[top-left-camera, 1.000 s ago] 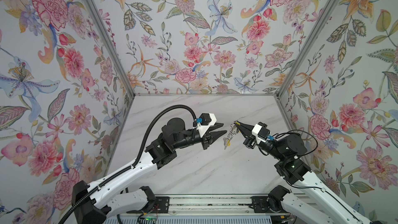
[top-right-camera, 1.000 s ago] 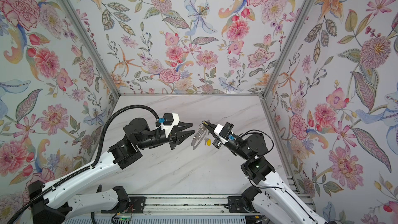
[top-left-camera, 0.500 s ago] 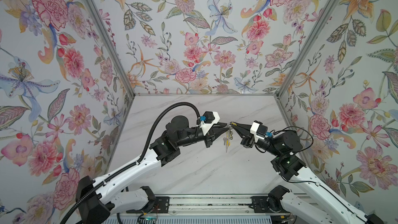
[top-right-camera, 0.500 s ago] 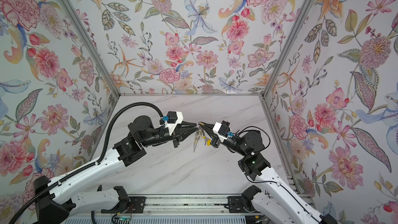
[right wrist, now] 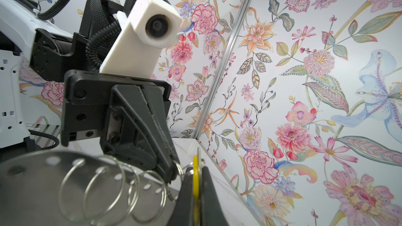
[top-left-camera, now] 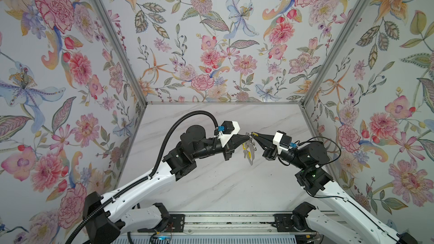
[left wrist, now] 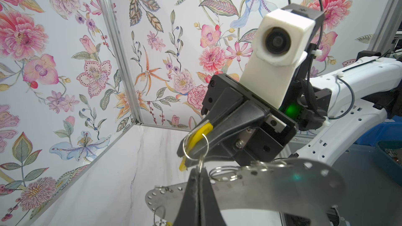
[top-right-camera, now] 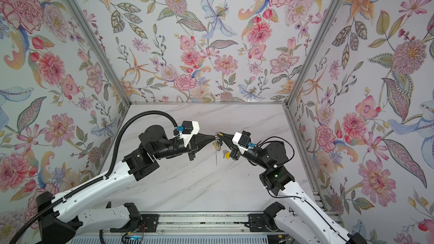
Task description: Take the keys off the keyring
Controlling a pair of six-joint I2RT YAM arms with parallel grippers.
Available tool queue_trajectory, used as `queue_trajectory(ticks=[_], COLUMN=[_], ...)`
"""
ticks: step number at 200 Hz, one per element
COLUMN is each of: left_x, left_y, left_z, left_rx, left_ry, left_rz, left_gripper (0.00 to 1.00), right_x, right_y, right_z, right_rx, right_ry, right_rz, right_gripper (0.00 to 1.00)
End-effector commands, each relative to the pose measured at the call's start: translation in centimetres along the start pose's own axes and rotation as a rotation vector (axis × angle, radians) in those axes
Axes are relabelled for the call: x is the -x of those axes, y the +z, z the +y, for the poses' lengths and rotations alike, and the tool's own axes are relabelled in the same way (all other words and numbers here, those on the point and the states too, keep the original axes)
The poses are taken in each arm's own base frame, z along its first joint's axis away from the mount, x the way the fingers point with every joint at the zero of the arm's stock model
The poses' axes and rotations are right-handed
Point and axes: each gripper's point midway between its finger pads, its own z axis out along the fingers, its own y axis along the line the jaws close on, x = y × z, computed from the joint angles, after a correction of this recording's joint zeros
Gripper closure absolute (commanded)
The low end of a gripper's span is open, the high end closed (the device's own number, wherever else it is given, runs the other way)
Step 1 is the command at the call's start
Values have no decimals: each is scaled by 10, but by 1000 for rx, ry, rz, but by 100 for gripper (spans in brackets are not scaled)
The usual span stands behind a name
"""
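The keyring (left wrist: 272,183) hangs in mid-air above the bench (top-left-camera: 223,184), between the arms. The right gripper (top-left-camera: 254,134) has its fingers clenched on a yellow-tagged key (right wrist: 195,170). The left gripper (top-left-camera: 246,138) has its fingers pinched on a small split ring (left wrist: 184,147). Both wrists are raised and point at each other, tips almost meeting.

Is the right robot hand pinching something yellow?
Yes, in the left wrist view the right gripper is shut on a yellow key tag, while the left gripper pinches a wire ring just below it.
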Motion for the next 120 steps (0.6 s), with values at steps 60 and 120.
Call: queue_trajectory(ticks=[60, 120], left_x=[3, 22], left_y=[-8, -21], left_z=[6, 22], left_rx=[65, 191], left_ry=[298, 502], left_rz=[141, 97], left_gripper=[100, 100], right_x=[14, 6], right_y=[-1, 6], right_z=[-5, 9], right_rx=[-23, -108], right_ry=[-170, -350], right_rz=[98, 178], right_gripper=[100, 100])
